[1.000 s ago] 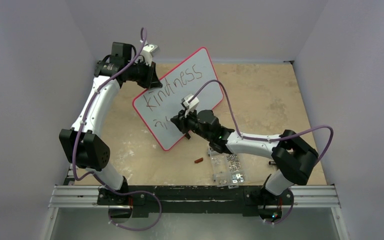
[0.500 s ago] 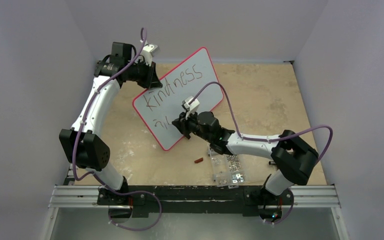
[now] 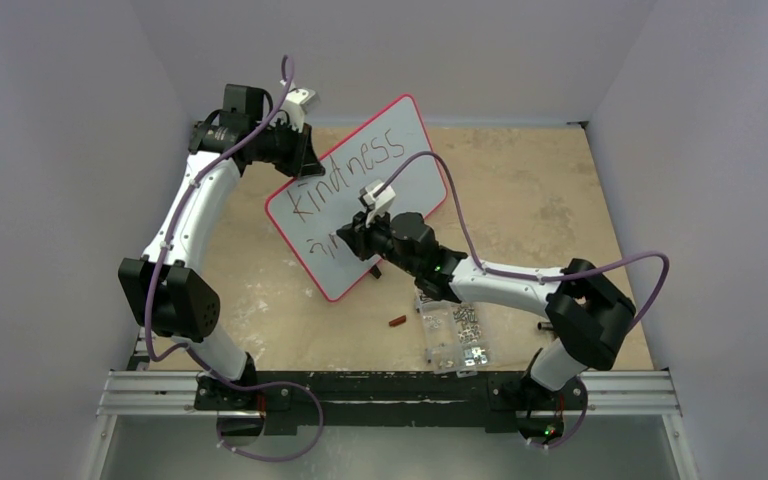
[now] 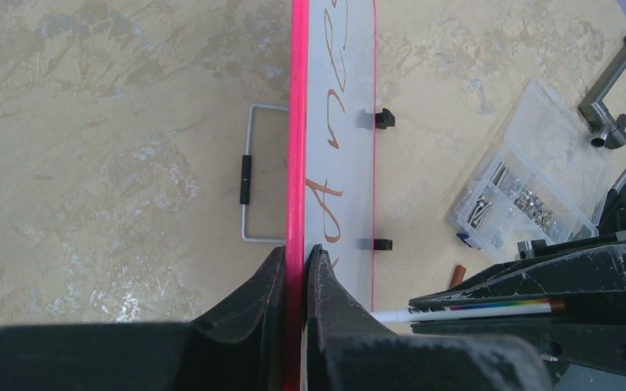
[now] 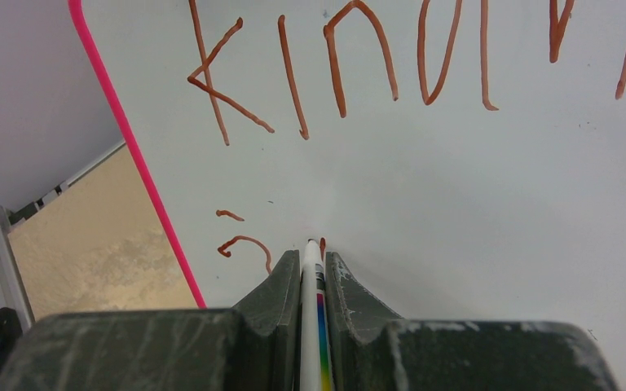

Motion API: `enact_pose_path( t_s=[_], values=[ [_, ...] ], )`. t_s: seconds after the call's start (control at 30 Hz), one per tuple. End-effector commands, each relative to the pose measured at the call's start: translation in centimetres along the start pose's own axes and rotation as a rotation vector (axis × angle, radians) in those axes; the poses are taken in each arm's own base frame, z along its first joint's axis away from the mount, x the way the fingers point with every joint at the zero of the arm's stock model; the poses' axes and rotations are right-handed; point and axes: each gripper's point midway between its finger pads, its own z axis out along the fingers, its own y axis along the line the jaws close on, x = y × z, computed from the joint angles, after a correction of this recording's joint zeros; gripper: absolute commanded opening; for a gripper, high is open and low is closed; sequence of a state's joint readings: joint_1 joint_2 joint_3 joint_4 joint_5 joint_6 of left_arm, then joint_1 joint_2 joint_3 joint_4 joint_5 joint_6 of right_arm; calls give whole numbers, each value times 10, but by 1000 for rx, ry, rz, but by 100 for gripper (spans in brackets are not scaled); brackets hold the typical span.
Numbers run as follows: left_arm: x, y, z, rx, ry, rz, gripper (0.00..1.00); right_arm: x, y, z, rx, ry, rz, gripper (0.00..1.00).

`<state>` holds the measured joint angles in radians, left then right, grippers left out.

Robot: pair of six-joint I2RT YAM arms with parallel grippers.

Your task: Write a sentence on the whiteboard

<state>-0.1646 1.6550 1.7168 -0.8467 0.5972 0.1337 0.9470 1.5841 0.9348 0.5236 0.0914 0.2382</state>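
Marker [image 5: 310, 281] tip sits on the whiteboard [image 3: 335, 278], with the right gripper [image 5: 313, 259] jaws pinching the pen tight, just under "kindness". Sentence [image 3: 348, 176] shows that first word, plus a few strokes of a second line. Left gripper [image 4: 296, 259] jaws clamp the board's pink rim. The board stands tilted on the bench [image 3: 520, 190], left of centre.

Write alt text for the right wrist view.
The right gripper pinches a white marker, its tip at the whiteboard just below reddish letters starting "kind". The board's pink rim runs down the left.
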Motion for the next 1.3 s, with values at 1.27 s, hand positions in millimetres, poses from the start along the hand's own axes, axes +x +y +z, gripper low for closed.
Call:
enact_pose_path(
  t_s=[1.27],
  values=[
    [12, 8, 1, -56, 67, 19, 0, -22, -33, -31, 103, 1, 0, 0]
  ],
)
